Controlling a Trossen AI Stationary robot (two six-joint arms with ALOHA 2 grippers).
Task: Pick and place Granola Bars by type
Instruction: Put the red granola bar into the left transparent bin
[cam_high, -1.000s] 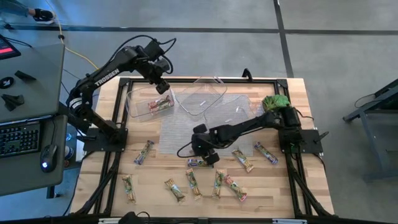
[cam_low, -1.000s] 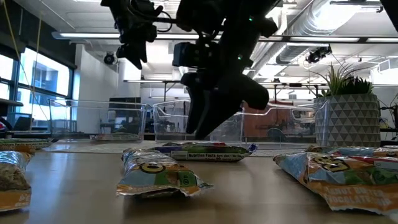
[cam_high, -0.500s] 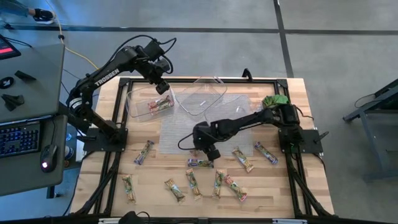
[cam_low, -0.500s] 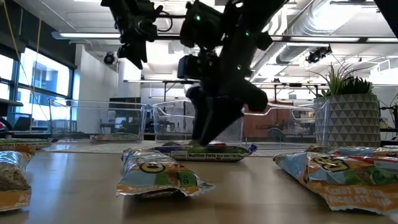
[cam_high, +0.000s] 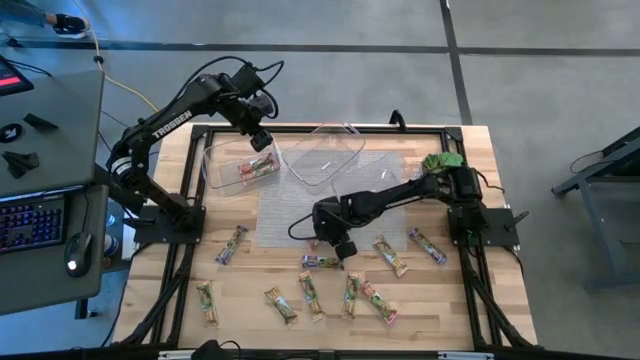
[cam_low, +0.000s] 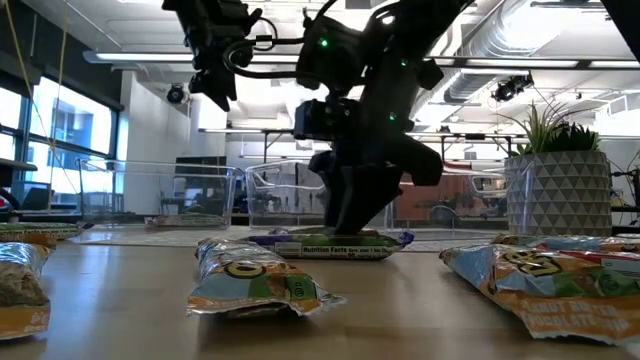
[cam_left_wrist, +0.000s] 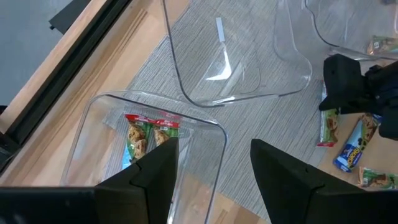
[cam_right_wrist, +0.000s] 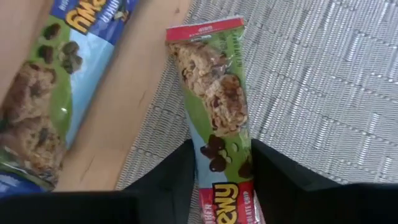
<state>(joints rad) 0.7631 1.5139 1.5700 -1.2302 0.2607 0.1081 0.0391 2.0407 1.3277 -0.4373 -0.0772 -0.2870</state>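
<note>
My right gripper (cam_high: 341, 248) is low over the near edge of the grey mat, open. Its fingers stand on either side of a red-and-green granola bar (cam_right_wrist: 214, 99) that lies flat, partly on the mat. A purple-blue bar (cam_high: 322, 261) lies on the wood just beside it. My left gripper (cam_high: 262, 140) hangs open above the left clear tub (cam_high: 225, 160), which holds red-and-green bars (cam_left_wrist: 146, 134). Several more bars lie along the near part of the table. My right gripper comes at the red-and-green bar from above, one finger (cam_right_wrist: 168, 180) along each long side of the bar's end (cam_right_wrist: 219, 158) nearest the wrist. Whether the fingers touch the wrapper, I cannot tell. The bar lies flat on the mat's edge.
Two more clear tubs (cam_high: 322, 155) (cam_high: 385, 178) stand on the grey mat (cam_high: 280, 215) at the far side. A green plant (cam_high: 443, 162) sits by the right arm's base. Loose bars (cam_high: 232, 243) (cam_high: 390, 256) (cam_high: 428, 246) flank the right gripper.
My right gripper has moved a little toward the right edge and come down over the red-and-green bar. The bars have stayed where they were.
</note>
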